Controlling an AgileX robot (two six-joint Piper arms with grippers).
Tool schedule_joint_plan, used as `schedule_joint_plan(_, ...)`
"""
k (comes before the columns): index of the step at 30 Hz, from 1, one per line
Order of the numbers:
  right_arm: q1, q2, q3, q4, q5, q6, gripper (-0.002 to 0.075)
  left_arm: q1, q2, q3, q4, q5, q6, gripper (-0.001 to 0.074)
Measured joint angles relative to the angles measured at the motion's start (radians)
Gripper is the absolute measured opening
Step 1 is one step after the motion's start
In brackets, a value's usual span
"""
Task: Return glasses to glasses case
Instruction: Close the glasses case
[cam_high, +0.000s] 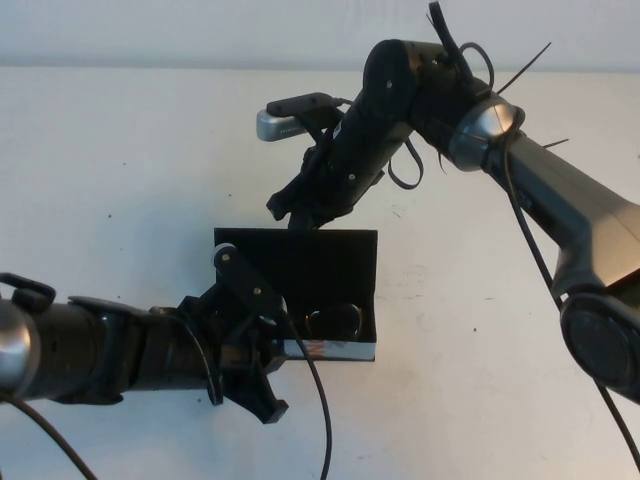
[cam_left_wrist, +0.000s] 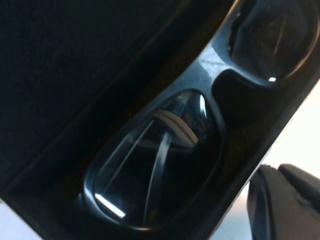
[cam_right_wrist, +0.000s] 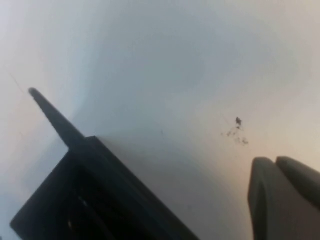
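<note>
High view: glasses (cam_high: 335, 322) inside glasses case (cam_high: 330, 262)

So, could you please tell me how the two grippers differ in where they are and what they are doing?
The left gripper sits low at the case's front left corner, over the glasses; the right gripper sits behind the raised lid. The right gripper is shut; the left gripper is shut too. Neither plainly holds anything.

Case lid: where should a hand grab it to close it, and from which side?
Take the lid by its free top edge, coming from the far side. It stands upright behind the glasses in the case, so that edge is exposed. The right hand, shut, is just behind it; the left hand is at the case's front-left corner.
</note>
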Motion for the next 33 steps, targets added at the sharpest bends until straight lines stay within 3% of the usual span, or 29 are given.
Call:
schedule_joint_plan(11, 0.005, -0.156, 0.192, 0.012, 0.000, 0.004, -0.0011, 0.000, 0.000, 0.000, 0.000, -0.012, 0.000, -0.0001)
schedule_joint_plan(22, 0.074, -0.225, 0.427, 0.039, -0.002, 0.000, -0.0011, 0.000, 0.000, 0.000, -0.002, -0.012, 0.000, -0.0001)
schedule_joint_plan(33, 0.078, -0.227, 0.465, 0.033, -0.011, 0.000, -0.0011, 0.000, -0.003, 0.000, 0.000, -0.014, -0.002, -0.0001)
